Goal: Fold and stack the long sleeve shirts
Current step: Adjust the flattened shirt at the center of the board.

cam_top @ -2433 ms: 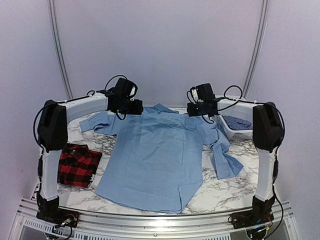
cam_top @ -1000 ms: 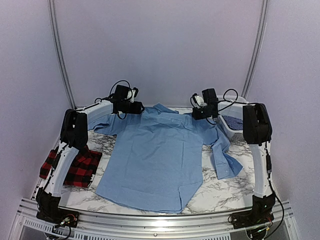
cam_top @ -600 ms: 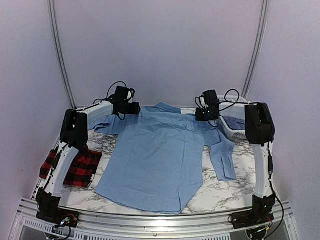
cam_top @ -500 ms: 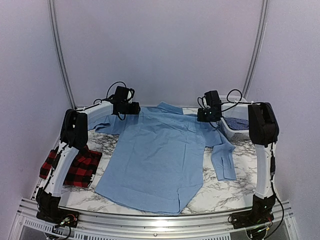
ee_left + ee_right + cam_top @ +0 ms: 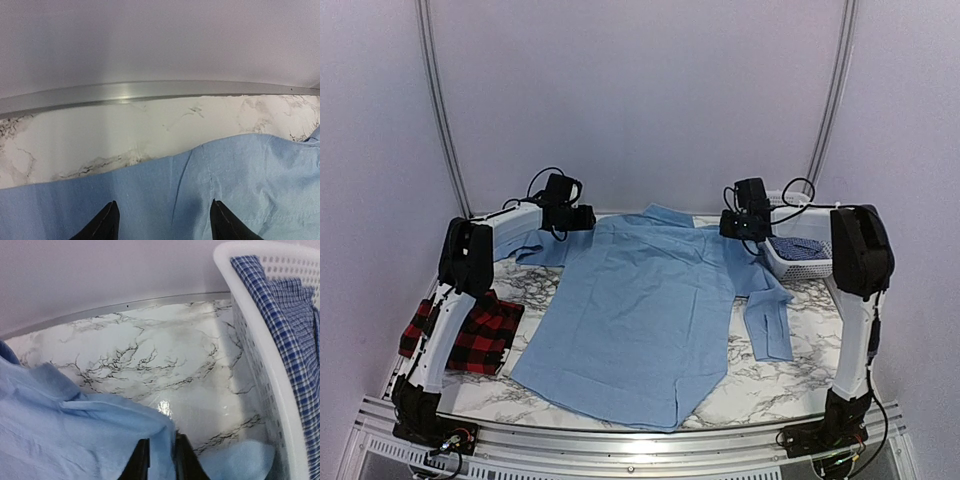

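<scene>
Centre of the marble worktop (image 5: 760, 385): the light blue shirt (image 5: 635, 320) is lying spread flat, collar toward the far wall, evidently being laid out for folding. The left gripper (image 5: 164, 204) is hovering over the far-left shoulder with fingers spread, gripping nothing. The right gripper (image 5: 161, 439) is letting go of a ridge of cloth at the far-right shoulder, jaws nearly together, probably after tugging it smooth. The plaid shirt (image 5: 485, 335) is sitting folded at the near left, likely serving as the stack's base. A white basket (image 5: 790, 268) beside the right sleeve is holding checked cloth.
</scene>
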`<state>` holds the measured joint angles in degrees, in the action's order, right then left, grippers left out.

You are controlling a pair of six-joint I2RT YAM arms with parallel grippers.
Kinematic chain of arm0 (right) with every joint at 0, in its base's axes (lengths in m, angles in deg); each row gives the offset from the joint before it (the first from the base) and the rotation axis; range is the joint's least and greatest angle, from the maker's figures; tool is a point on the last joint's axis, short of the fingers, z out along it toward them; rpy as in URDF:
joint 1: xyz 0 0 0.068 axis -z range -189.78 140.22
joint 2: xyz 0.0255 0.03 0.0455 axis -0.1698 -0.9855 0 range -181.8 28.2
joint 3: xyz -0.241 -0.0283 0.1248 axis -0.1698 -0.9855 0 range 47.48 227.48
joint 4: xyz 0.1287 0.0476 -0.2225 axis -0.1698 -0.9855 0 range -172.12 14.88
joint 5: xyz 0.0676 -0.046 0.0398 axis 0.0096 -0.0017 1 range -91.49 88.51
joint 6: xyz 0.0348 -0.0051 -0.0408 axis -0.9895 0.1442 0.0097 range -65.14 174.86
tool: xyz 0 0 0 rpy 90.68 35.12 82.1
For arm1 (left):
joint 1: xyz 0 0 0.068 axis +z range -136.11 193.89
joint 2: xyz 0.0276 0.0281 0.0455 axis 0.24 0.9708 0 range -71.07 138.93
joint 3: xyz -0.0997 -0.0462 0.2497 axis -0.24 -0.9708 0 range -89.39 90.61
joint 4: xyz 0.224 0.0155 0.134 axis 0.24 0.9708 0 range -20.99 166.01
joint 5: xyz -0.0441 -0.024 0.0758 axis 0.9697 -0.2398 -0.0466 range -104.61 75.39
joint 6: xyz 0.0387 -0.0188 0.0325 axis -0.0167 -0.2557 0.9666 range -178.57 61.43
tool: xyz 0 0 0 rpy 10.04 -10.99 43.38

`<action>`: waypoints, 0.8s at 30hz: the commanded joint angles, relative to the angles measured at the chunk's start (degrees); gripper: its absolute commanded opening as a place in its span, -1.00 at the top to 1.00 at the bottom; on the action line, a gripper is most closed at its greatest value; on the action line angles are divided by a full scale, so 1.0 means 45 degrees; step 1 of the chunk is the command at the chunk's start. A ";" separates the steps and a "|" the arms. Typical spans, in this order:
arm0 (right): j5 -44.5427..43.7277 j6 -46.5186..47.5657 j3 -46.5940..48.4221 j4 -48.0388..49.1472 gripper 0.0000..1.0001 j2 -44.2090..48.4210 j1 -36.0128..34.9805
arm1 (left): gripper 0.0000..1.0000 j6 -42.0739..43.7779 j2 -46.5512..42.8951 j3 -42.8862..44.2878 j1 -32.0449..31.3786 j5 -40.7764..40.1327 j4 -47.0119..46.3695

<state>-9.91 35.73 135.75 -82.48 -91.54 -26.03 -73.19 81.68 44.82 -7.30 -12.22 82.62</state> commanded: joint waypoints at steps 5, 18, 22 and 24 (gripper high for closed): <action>0.0282 0.1963 0.2363 -0.0771 -0.29 -0.0849 -0.0737 | -0.41 0.0112 -0.1997 -0.0767 -0.0140 0.0952 0.0183; 0.4803 0.2402 0.7620 -0.2329 -0.36 -0.5143 -0.0400 | -0.43 -0.0962 -0.6408 -0.5692 -0.2192 0.1148 0.0004; 0.5439 0.2136 0.7874 -0.1933 -0.32 -0.5671 -0.0237 | -0.41 -0.1622 -0.7525 -0.7692 -0.2794 0.1785 0.0003; 0.5494 0.2063 0.7985 -0.1774 -0.27 -0.5911 -0.0234 | -0.41 -0.1774 -0.8010 -0.8646 -0.3142 0.1994 0.0002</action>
<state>11.18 46.31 167.68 -91.09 -117.09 -27.80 -77.86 48.93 13.09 -19.98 -6.08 81.13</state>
